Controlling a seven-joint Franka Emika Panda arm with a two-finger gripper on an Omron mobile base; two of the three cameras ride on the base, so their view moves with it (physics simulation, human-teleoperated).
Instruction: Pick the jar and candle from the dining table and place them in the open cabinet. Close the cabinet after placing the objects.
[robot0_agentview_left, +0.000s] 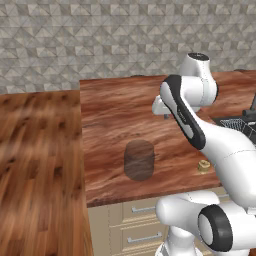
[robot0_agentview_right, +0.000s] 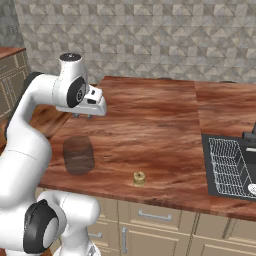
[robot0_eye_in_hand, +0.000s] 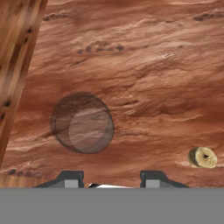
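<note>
Overhead, the gripper (robot0_eye_in_hand: 112, 179) hangs with its fingers (robot0_eye_in_hand: 70, 178) spread and empty above the dining table (robot0_eye_in_hand: 144, 65), the jar (robot0_eye_in_hand: 83, 123) just beyond the left fingertip, the candle (robot0_eye_in_hand: 202, 157) off right.

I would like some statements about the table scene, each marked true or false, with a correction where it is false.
1. The jar stands upright on the dining table. True.
2. The candle lies inside the jar. False: it sits apart on the tabletop, nearer the wire rack.
3. The gripper holds the jar. False: its fingers are apart with nothing between them, above the table.
4. The jar is much bigger than the candle. True.
5. Drawers with grey pulls sit under the tabletop. True.
</note>
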